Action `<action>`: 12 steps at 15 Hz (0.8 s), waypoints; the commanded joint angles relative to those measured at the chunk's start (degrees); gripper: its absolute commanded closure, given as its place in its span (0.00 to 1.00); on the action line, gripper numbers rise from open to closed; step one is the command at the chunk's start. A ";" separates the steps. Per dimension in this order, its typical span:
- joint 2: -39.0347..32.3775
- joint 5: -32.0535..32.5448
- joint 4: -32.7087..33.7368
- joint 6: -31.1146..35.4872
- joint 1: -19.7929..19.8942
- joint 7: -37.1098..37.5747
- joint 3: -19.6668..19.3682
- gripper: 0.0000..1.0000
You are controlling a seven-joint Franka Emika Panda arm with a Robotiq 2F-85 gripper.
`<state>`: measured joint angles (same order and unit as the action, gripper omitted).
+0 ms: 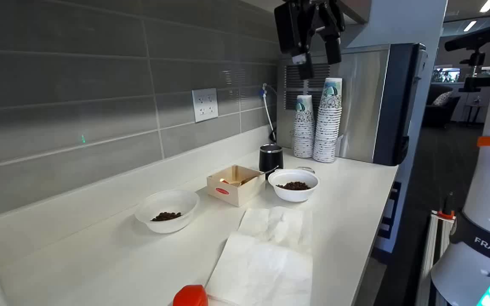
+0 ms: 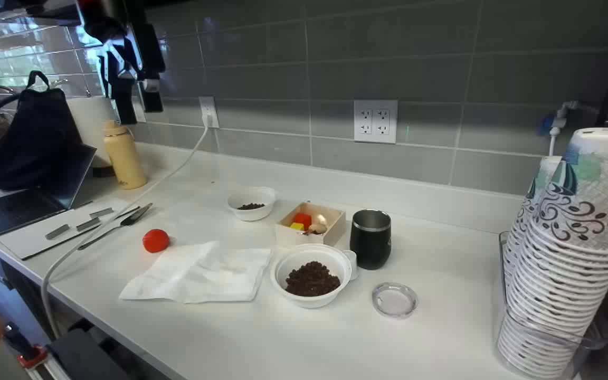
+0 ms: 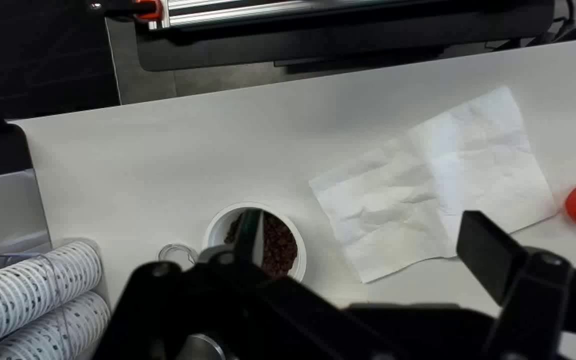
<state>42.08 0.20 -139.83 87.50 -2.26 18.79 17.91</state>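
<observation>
My gripper is open and empty, high above the white counter. It also shows in an exterior view and the wrist view. Below are a white bowl of dark brown bits, with a handle, and a crumpled white paper towel. A second white bowl holds fewer brown bits. A small wooden box holds red and yellow pieces and a spoon-like thing. A black cup stands beside it. A round red object lies by the towel; a clear lid lies near the handled bowl.
Stacked paper cups stand before a steel machine. A tiled wall runs behind the counter. A white cable crosses the counter near a fork, a yellow bottle, a laptop and a dark bag.
</observation>
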 commanded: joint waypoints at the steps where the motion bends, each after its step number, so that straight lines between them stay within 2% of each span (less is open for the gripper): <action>1: -0.32 0.56 0.13 -0.08 -1.29 0.72 -0.94 0.00; 8: -0.31 0.55 0.16 -0.07 -1.29 0.72 -0.93 0.00; 12: 4.94 3.84 -1.49 1.89 -2.40 1.31 0.32 0.00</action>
<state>42.49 1.38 -139.85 88.09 -2.87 18.89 18.00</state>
